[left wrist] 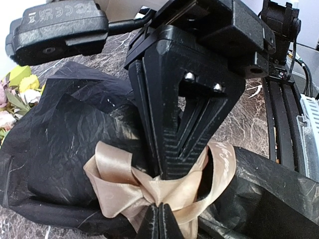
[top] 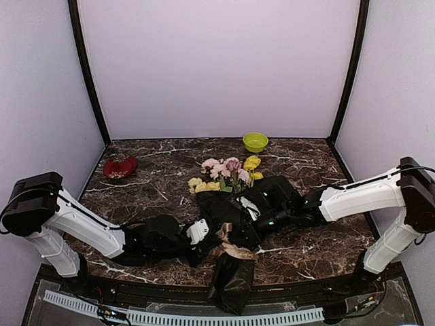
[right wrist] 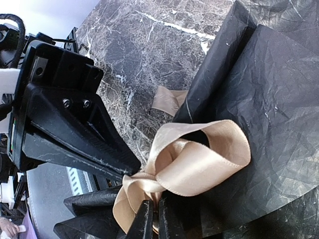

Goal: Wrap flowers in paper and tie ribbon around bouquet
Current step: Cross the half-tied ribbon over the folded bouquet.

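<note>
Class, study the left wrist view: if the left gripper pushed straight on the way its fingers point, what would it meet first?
The left gripper is shut on the ribbon bow, so that first; just beyond, probably the right gripper, though depth is unclear.

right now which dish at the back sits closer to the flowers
The green bowl, just behind the flowers; the red dish lies far off to the left.
</note>
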Controlling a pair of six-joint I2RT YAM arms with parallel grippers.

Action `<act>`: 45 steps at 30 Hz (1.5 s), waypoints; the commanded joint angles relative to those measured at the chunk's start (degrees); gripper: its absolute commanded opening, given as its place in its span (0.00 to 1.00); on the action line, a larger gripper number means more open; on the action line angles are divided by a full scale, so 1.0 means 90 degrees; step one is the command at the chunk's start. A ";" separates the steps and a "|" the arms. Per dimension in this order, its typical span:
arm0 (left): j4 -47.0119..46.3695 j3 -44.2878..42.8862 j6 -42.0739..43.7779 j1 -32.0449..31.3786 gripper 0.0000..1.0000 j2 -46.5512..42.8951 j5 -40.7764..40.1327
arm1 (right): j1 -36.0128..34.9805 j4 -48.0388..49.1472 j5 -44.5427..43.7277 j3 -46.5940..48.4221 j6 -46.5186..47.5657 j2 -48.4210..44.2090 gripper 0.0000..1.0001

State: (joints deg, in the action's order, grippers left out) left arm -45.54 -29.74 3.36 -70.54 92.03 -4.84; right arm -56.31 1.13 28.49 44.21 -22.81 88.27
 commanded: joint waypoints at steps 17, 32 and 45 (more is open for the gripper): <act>-0.0293 0.0272 -0.0178 0.0026 0.00 -0.0241 -0.0071 | 0.0073 -0.0076 -0.0061 -0.0055 0.0110 -0.0306 0.00; -0.0111 0.0252 -0.0324 0.0026 0.00 0.0047 -0.0106 | 0.0086 -0.0034 0.0189 -0.0056 0.0189 -0.0161 0.00; 0.0261 0.0006 0.0231 0.0017 0.28 -0.0549 0.0168 | 0.0055 -0.0015 0.0132 0.0020 0.0183 -0.0009 0.00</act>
State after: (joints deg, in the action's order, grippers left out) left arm -46.17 -27.77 2.66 -70.54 90.94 -4.73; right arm -55.75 -0.45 28.97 43.62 -21.54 88.14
